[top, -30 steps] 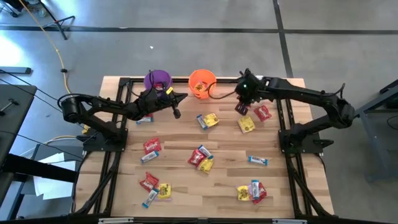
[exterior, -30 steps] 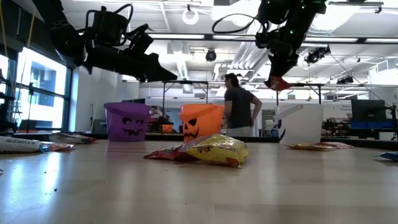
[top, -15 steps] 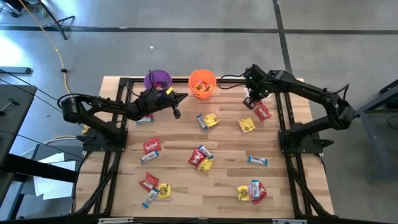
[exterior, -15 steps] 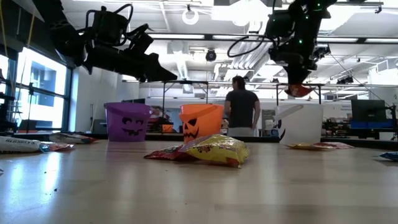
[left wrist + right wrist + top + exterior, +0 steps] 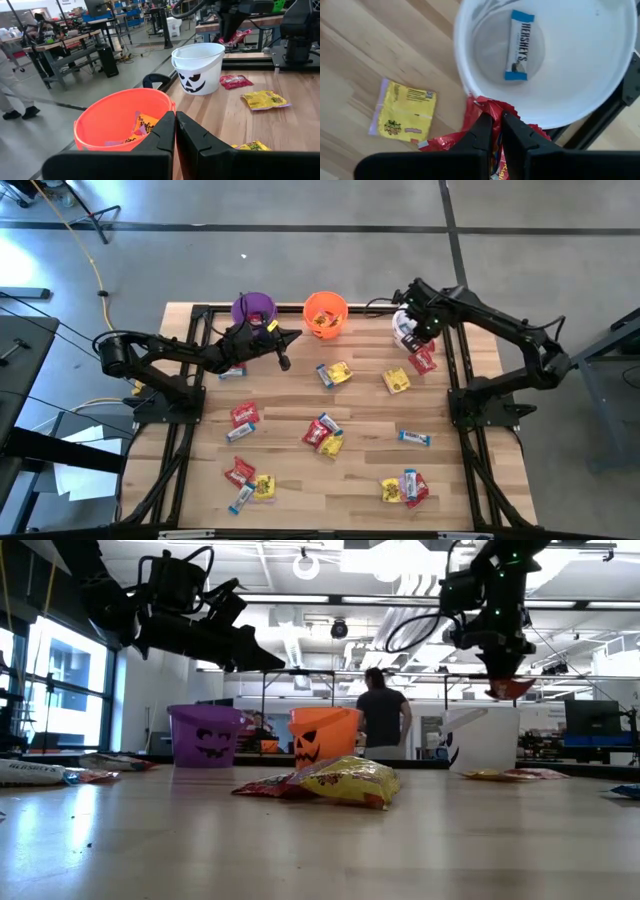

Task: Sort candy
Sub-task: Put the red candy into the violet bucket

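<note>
Now that the right pincer (image 5: 414,332), clamped on a red packet (image 5: 492,125), has swung rightward to the white bucket (image 5: 198,67) at upper right, release seems next; the left pincer (image 5: 284,361) waits shut.

- White bucket (image 5: 600,95) with a black jack-o'-lantern face; inside lies a blue-and-white bar (image 5: 519,46).
- Orange bucket (image 5: 323,736), black face too.
- Purple bucket (image 5: 205,735), black face.
- Red packet (image 5: 492,127), crinkled, in the dark right gripper (image 5: 492,131).
- Yellow packet (image 5: 405,114) with a purple edge.
- Tabletop (image 5: 360,475): pale wood planks.
- Left gripper (image 5: 175,131): black.
</note>
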`<state>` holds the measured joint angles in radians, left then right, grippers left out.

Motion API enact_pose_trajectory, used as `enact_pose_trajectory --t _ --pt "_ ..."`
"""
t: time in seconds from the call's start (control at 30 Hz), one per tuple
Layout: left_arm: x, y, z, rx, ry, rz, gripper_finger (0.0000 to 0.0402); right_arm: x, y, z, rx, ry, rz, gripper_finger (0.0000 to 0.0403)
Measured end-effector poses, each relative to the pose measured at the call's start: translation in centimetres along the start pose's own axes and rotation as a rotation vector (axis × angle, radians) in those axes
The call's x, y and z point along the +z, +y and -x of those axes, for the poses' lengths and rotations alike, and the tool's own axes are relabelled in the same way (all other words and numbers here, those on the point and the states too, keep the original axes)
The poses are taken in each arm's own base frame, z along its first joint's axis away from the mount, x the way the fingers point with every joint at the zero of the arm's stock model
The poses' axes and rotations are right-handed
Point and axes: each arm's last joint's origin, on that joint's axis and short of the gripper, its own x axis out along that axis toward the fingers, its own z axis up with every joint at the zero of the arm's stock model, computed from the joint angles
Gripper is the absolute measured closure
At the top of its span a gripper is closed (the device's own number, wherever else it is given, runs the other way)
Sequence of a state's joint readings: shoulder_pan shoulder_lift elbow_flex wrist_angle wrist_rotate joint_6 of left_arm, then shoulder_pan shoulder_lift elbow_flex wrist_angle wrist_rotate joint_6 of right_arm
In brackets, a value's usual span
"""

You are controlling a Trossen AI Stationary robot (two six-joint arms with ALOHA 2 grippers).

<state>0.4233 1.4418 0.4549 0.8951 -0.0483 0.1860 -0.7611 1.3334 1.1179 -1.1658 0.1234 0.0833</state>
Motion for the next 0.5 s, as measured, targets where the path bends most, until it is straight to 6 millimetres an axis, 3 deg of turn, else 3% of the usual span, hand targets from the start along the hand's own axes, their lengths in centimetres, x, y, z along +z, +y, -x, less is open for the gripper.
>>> enact_pose_trajectory --t 0.5 --pt "0.0 0.0 0.0 0.000 0.000 0.001 0.0401 -0.1 -1.7 -0.2 0.013 0.023 -0.063 0.0384"
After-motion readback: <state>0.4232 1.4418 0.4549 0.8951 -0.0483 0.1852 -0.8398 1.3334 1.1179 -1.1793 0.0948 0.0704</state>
